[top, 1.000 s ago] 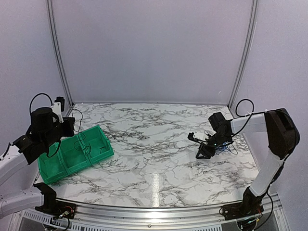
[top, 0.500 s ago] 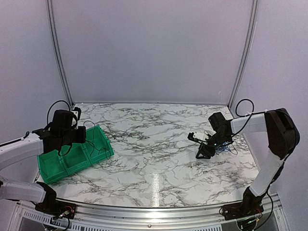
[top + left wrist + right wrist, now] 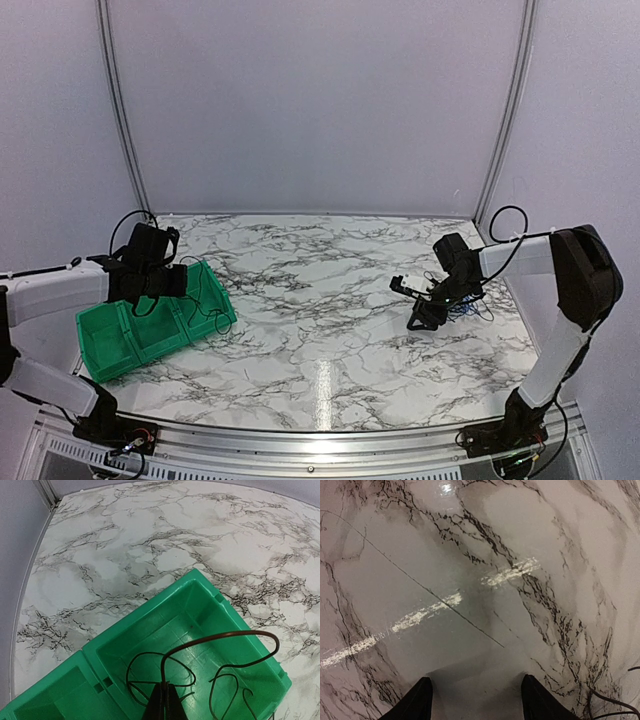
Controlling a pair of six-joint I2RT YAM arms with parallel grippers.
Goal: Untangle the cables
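My left gripper (image 3: 183, 284) (image 3: 166, 702) is shut on a thin dark cable (image 3: 225, 638). The cable arches up and to the right over the right compartment of the green bin (image 3: 112, 343) (image 3: 150, 611). More thin dark cable loops (image 3: 145, 656) lie in that compartment, and one hangs over the bin's near side (image 3: 219, 321). A small tangle of blue and black cables (image 3: 466, 306) lies on the table just right of my right gripper (image 3: 418, 318) (image 3: 476, 702). That gripper is open and empty, low over the marble. The tangle's ends show at the lower right corner of the right wrist view (image 3: 615, 707).
The marble table (image 3: 320, 300) is bounded by white walls at the back and sides. A thin dark line (image 3: 435, 598) runs across the table ahead of my right gripper. The bin's left compartments (image 3: 45, 700) hold nothing that I can see.
My left arm has swung to the right and out over the bin's right compartment, carrying the cable. The right arm has not moved.
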